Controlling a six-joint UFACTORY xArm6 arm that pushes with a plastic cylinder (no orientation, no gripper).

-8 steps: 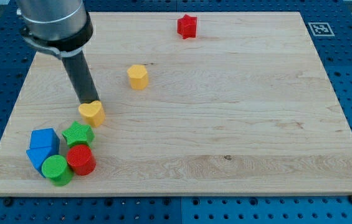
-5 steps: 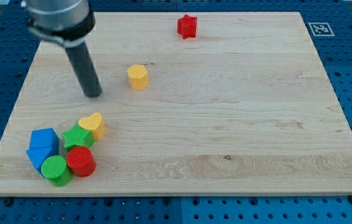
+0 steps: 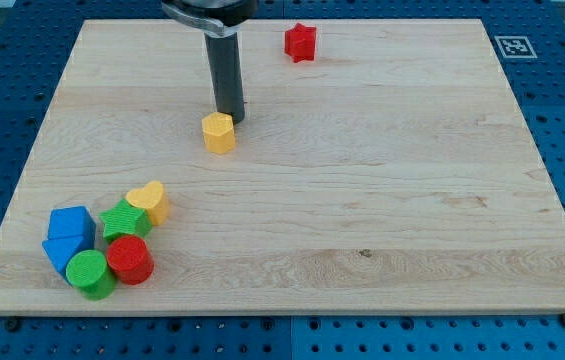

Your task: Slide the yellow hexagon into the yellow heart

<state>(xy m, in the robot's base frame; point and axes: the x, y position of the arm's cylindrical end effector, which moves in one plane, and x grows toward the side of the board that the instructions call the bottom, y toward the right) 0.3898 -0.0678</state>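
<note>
Wooden board [image 3: 382,200] — my tip [image 3: 230,119] just above yellow hexagon [image 3: 219,133].

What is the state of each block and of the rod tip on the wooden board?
My tip: at yellow hexagon's top-right edge.
Yellow hexagon: apart from heart.
Yellow heart: touching green star.
Green star: in bottom-left cluster.
Red star: alone near top.

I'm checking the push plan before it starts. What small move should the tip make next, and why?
Probably a short push toward the view's lower left. My tip sits right behind the yellow hexagon, on its upper-right side, and the yellow heart lies down-left of it beside the green star, so that line looks roughly aimed.
</note>
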